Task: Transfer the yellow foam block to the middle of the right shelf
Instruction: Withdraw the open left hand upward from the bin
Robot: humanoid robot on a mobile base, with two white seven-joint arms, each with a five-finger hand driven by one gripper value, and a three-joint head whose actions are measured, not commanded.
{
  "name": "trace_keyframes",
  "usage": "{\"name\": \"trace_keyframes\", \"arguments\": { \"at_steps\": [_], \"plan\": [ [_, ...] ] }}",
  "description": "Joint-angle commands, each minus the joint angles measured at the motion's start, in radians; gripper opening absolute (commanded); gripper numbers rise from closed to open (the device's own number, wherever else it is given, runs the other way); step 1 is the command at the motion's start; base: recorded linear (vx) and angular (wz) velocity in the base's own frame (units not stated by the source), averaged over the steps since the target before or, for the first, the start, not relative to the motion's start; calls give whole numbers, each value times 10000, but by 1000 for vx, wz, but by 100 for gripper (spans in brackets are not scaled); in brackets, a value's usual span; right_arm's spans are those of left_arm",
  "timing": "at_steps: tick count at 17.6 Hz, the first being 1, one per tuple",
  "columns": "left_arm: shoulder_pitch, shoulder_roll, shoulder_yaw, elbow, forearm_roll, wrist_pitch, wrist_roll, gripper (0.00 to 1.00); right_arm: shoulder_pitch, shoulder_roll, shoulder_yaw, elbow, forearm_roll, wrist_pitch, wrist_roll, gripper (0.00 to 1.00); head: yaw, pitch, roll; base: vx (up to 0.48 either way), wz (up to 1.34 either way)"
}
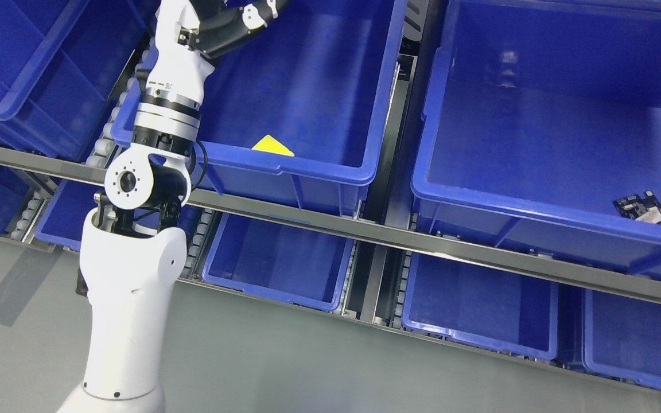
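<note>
The yellow block (273, 147) lies in the middle-row bin (365, 166), close behind its front wall. The left arm (135, 275) rises past that bin; its hand is open and does not hold the block, but it is partly out of view, so whether it holds anything else cannot be told. Probably the reach should come from above, clear of the wall.

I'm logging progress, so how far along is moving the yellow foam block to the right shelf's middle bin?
The yellow foam block lies at the front of the middle-left bin, not in the right bin, which holds only a small circuit board. The left arm reaches up over that bin, but its hand is open and has not grasped the block; it is partly out of view, so whether it holds anything else can't be judged. Carrying the block across remains.
</note>
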Motion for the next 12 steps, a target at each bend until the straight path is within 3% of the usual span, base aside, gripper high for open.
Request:
{"name": "trace_keyframes", "arguments": {
  "at_steps": [1, 6, 12],
  "plan": [
    [447, 173, 116, -112, 2, 196, -67, 100, -15, -175, 0, -175, 0, -8, -4, 100, 0, 0, 0, -98, 11],
    [355, 173, 208, -97, -13, 978, -6, 100, -31, -175, 0, -175, 0, -8, -4, 100, 0, 0, 0, -73, -100],
    [431, 173, 437, -97, 2, 887, -6, 100, -15, -175, 0, -175, 0, -8, -4, 100, 0, 0, 0, 2, -63]
  ]
}}
